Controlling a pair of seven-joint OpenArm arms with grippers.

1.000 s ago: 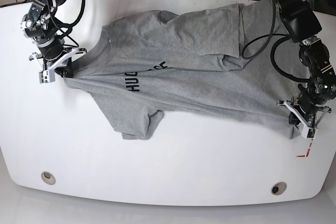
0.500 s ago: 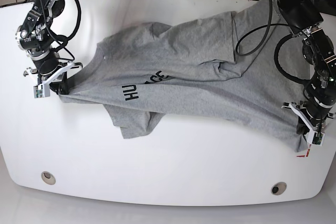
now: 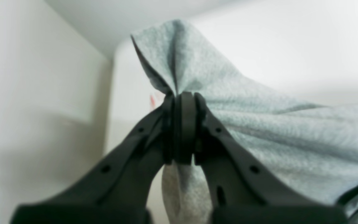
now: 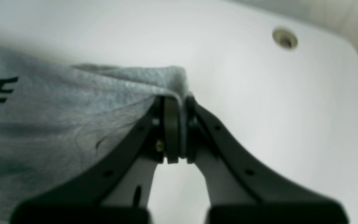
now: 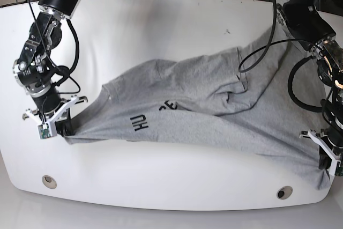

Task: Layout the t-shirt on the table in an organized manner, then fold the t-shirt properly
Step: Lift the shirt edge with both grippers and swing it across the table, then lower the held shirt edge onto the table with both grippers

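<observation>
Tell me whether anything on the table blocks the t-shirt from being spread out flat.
Nothing visible does. The left hand and right hand each pinch an edge of the t-shirt, and the table around it shows only two flush grommets near its front edge.

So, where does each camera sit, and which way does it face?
Base: above the table, looking down; shows both arms stretching the shirt.
Left wrist: behind the left gripper, facing along its shut jaws to the pinched shirt.
Right wrist: behind the right gripper, facing the pinched shirt, table and a grommet.
Shared: all three show the shirt; base also shows the left gripper, right gripper and that grommet.
</observation>
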